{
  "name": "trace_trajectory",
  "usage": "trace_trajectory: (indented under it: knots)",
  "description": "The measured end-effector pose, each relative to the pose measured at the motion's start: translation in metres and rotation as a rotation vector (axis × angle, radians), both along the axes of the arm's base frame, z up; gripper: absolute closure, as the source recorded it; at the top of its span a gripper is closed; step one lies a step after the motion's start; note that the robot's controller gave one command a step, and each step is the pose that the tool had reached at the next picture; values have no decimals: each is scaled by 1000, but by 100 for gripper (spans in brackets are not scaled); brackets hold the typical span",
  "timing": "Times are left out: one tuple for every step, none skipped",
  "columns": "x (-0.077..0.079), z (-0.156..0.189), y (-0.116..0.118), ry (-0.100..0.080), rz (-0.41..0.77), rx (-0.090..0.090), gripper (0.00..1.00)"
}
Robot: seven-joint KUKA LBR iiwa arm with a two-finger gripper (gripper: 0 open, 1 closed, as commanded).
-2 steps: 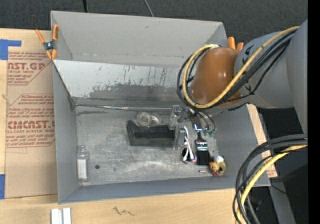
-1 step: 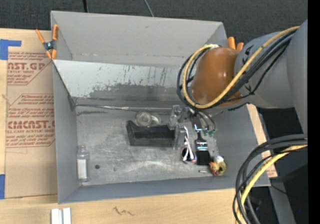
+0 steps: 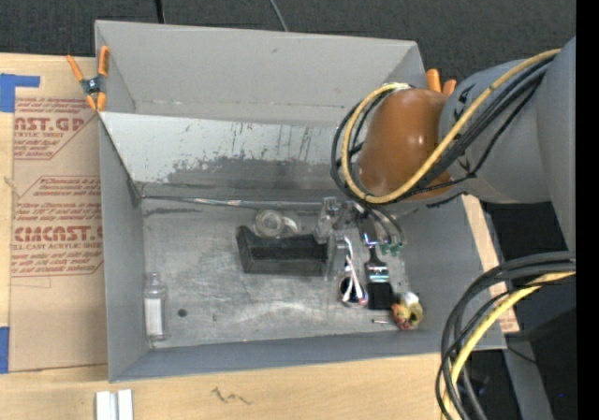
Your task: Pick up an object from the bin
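My gripper [image 3: 339, 229] hangs below the orange cover at the right of the bin floor, right at the right end of a black block-shaped thing [image 3: 279, 253] that lies flat in the middle. Just behind the block lies a small clear ring-shaped thing [image 3: 271, 222]. Close below the gripper sits a black and white piece with thin white wires [image 3: 367, 285]. A small red and yellow thing [image 3: 407, 314] lies beside it at the front right corner.
A small clear bottle with a white label [image 3: 153, 306] lies near the front left corner. The bin's sloping back wall rises behind the ring. The arm and its yellow cables cover the bin's right side.
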State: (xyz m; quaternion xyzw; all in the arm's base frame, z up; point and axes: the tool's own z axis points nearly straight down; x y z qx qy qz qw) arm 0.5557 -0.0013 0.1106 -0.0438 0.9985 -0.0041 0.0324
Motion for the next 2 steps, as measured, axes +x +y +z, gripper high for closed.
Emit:
trace_trajectory:
  knots:
    - [0, 0, 0, 0, 0, 0, 100]
    - [0, 0, 0, 0, 0, 0, 100]
